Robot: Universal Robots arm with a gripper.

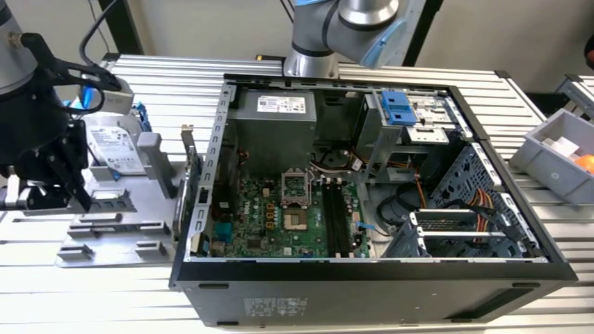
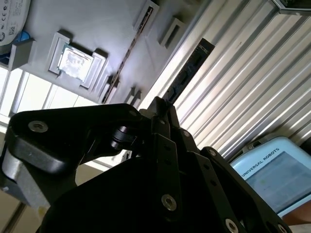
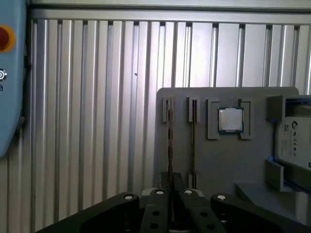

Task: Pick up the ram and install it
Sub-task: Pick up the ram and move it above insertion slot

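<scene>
The ram point(image 2: 190, 68) is a long dark stick seen edge-on in the first wrist view and from its flat face in the second, and my gripper point(image 2: 160, 109) is shut on its middle. In the first wrist view the ram point(image 3: 169, 136) runs from the gripper point(image 3: 171, 188) in line with the outer slot of the grey parts tray point(image 3: 228, 165). In the exterior view the gripper point(image 1: 46, 188) hangs over that tray point(image 1: 111, 236) at the view's left, well away from the open computer case point(image 1: 371, 278). The motherboard's black memory slots point(image 1: 339, 216) lie near the case's middle.
A second thin stick point(image 2: 129, 56) sits in the tray's neighbouring slot point(image 3: 193, 141). The tray also holds a square silver processor point(image 3: 229, 119) and a hard drive point(image 1: 116, 149). A blue pendant point(image 2: 277, 170) lies on the ribbed table. A grey bin point(image 1: 561, 156) stands at the exterior view's right.
</scene>
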